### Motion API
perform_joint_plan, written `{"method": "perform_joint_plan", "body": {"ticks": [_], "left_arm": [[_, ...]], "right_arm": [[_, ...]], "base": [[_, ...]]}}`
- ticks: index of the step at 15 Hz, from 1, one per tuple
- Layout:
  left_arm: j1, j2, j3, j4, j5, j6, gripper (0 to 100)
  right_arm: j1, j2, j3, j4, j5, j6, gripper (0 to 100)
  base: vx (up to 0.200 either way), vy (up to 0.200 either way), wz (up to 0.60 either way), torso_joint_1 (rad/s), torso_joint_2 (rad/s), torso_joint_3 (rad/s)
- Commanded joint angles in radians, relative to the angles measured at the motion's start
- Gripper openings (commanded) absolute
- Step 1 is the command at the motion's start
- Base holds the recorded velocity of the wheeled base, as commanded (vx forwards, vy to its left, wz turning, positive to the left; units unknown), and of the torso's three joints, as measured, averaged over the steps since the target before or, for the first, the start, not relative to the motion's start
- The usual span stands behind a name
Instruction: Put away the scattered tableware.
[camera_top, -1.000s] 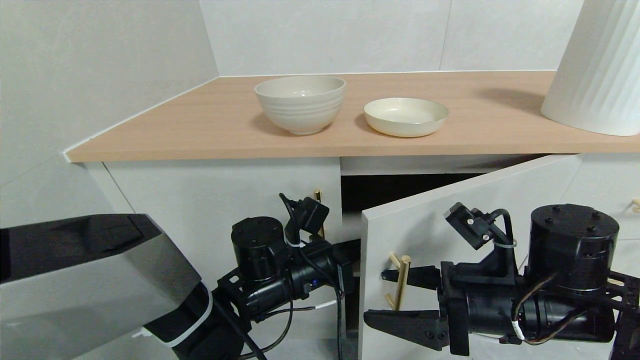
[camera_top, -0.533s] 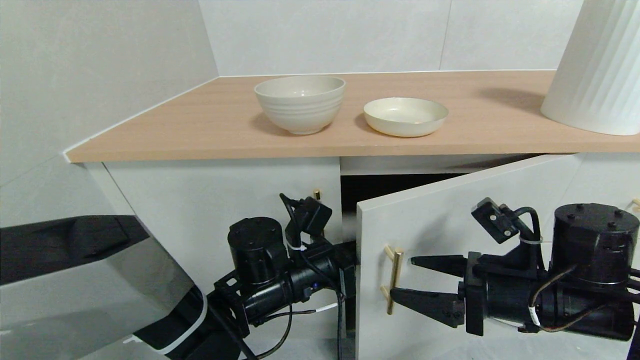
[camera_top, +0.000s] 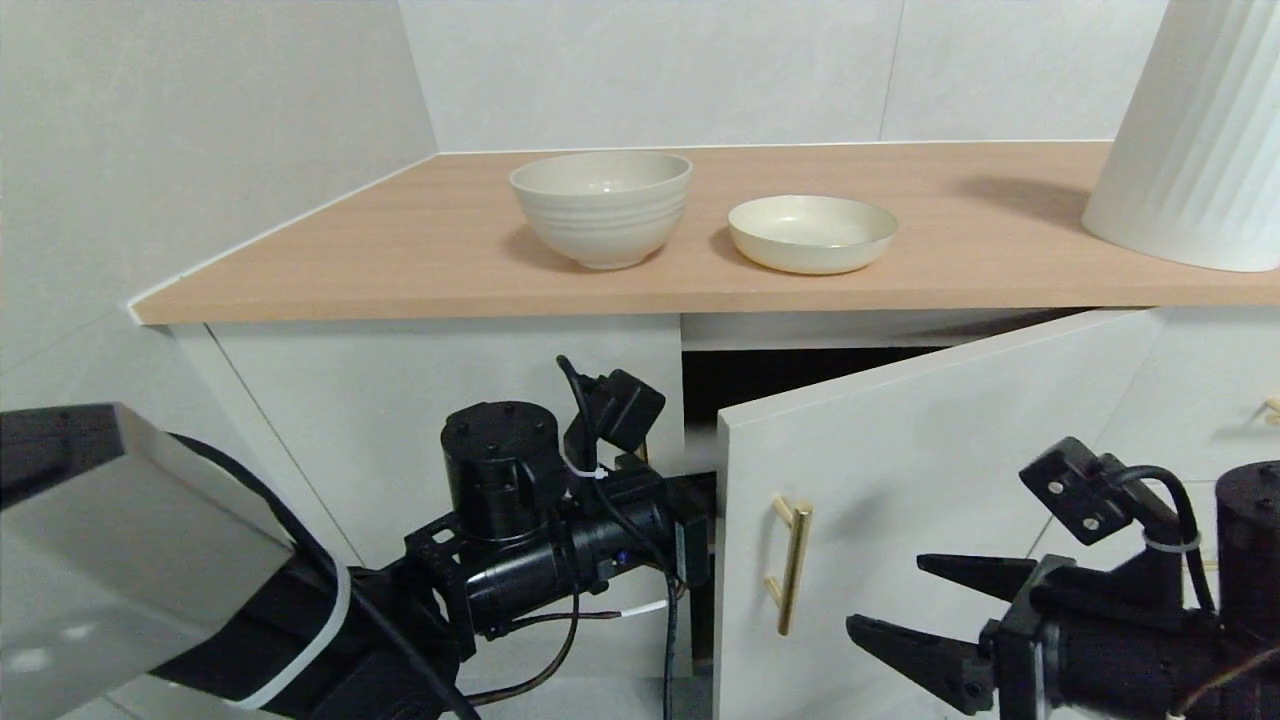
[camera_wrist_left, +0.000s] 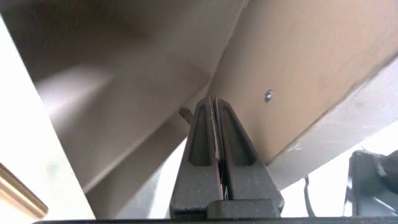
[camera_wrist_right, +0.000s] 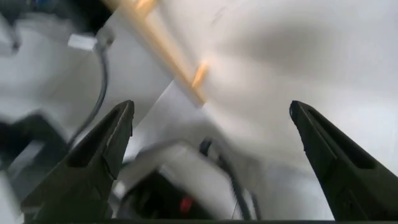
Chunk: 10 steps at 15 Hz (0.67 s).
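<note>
The right gripper (camera_top: 885, 595) has backed off the brass handle (camera_top: 791, 565), jaws spread and empty, leaving the cabinet door (camera_top: 930, 430) ajar. The left gripper (camera_wrist_left: 213, 102), fingers pressed together, sits in the gap behind it, likely to push it wider; the interior is too dark to read. The bowl (camera_top: 601, 207) and dish (camera_top: 812, 233) sit on the counter (camera_top: 400, 250) above.

Dark cabinet opening (camera_top: 800, 375): contents unreadable to you. Tall white ribbed vessel (camera_top: 1190, 140) cut by edge. Brass door handle (camera_wrist_right: 163, 46) blurred.
</note>
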Motion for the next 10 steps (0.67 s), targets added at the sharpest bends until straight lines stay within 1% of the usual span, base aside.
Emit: {"method": "perform_joint_plan", "body": {"ticks": [1,3,7,10], "left_arm": [[-0.013,-0.044,0.012,0.01,-0.005,0.0,0],[-0.024,0.002,0.009,0.006,-0.004,0.001,0],[-0.039,0.033,0.0,-0.001,-0.004,0.0,0],[-0.042,0.037,0.0,-0.002,-0.002,0.0,0]], "right_arm": [[0.025,-0.171,-0.036,0.153,0.04,0.004,100],[0.024,-0.186,-0.035,0.18,0.071,0.006,100],[0.025,-0.176,-0.032,0.182,0.08,0.006,100],[0.025,-0.173,-0.03,0.182,0.085,0.006,100]], "base": [[0.0,0.0,0.0,0.0,0.0,0.0],[0.0,0.0,0.0,0.0,0.0,0.0],[0.0,0.0,0.0,0.0,0.0,0.0],[-0.2,0.0,0.0,0.004,0.0,0.002]]}}
